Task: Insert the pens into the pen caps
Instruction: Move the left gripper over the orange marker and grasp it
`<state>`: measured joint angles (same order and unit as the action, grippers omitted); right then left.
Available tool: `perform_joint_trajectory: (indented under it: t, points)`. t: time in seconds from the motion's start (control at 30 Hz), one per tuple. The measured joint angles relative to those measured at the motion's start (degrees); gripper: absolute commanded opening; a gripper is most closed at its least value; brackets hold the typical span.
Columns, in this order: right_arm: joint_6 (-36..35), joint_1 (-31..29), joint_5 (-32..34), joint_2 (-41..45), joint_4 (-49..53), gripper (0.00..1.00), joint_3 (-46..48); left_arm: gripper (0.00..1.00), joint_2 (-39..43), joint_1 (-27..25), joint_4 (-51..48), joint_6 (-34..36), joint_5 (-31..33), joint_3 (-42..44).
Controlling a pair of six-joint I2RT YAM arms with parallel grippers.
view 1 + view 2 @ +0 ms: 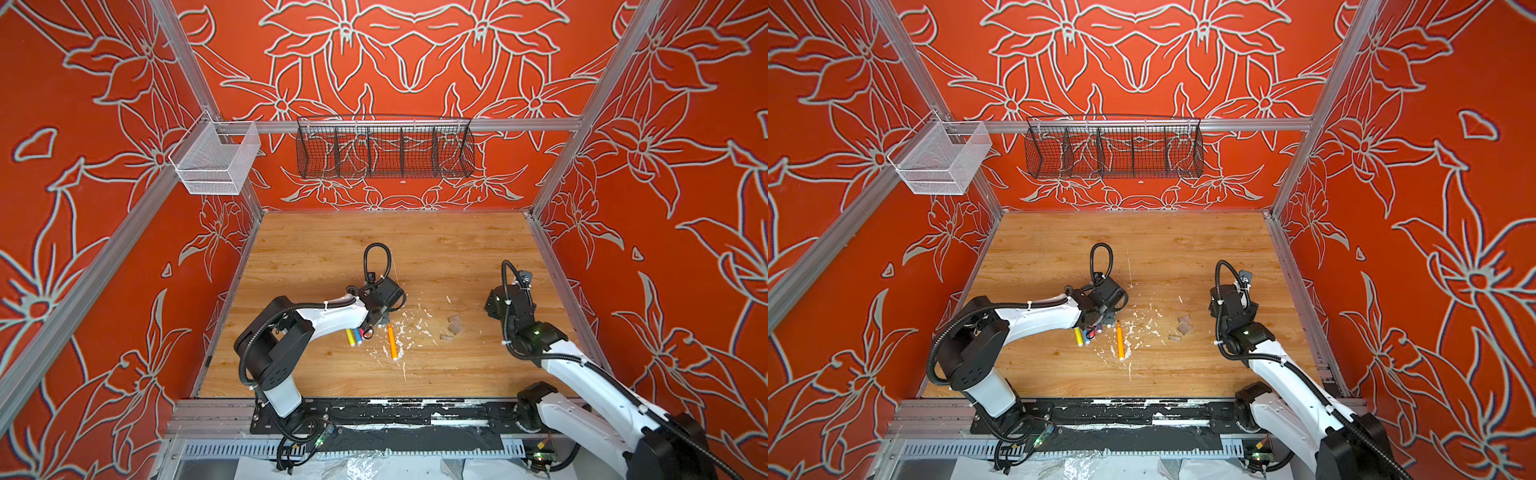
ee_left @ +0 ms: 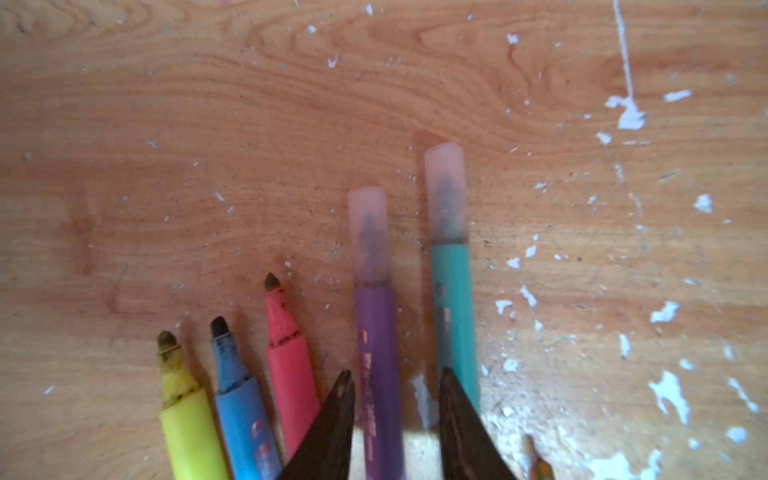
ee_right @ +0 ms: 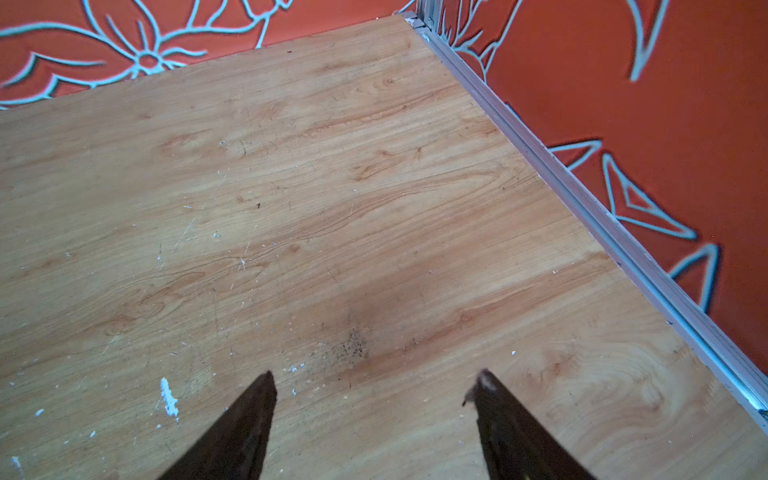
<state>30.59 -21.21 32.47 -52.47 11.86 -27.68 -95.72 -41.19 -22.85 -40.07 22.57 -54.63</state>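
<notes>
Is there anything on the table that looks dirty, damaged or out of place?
Yes: white flecks lie scattered over the wooden table, thickest around the orange pen, like chipped paint or crumbs. The uncapped tips of the yellow pen, blue pen and pink pen also look dark and soiled.

Purple (image 2: 379,365), teal (image 2: 453,299) pens capped; yellow (image 2: 187,415), blue (image 2: 241,411), pink (image 2: 291,374) uncapped; orange (image 1: 392,341) sep.; loose caps (image 1: 456,329).

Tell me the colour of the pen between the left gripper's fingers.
The pen is purple; the left wrist view shows it best.
</notes>
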Motion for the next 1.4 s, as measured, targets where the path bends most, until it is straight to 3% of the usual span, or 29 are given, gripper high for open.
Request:
perform_joint_trajectory:
  t: [0.17, 0.33, 0.53, 0.87, 1.2, 1.4]
  points:
    - [0.1, 0.0, 0.0, -2.0, 0.0, 0.76, 0.0, 0.34, 5.5, -1.5, -4.6, -1.2, 0.8, -2.2]
    - [0.1, 0.0, 0.0, -2.9, 0.0, 0.76, 0.0, 0.37, 11.2, -10.9, -8.2, -5.6, 3.4, -2.5]
    - [0.1, 0.0, 0.0, -2.8, 0.0, 0.76, 0.0, 0.37, 11.1, -19.9, -8.6, -12.3, 3.3, 0.3]
    - [0.1, 0.0, -0.2, -1.0, 0.0, 0.77, 0.0, 0.37, 5.6, -21.2, -7.0, -17.2, 0.4, 3.7]
    - [0.1, 0.0, -0.2, -0.2, 0.0, 0.77, 0.0, 0.37, -0.9, -21.3, -6.1, -17.9, -1.1, 1.6]
    - [0.1, 0.0, -0.3, -0.2, 0.0, 0.77, 0.0, 0.26, -1.6, -21.4, -4.9, -18.9, -1.1, 1.3]
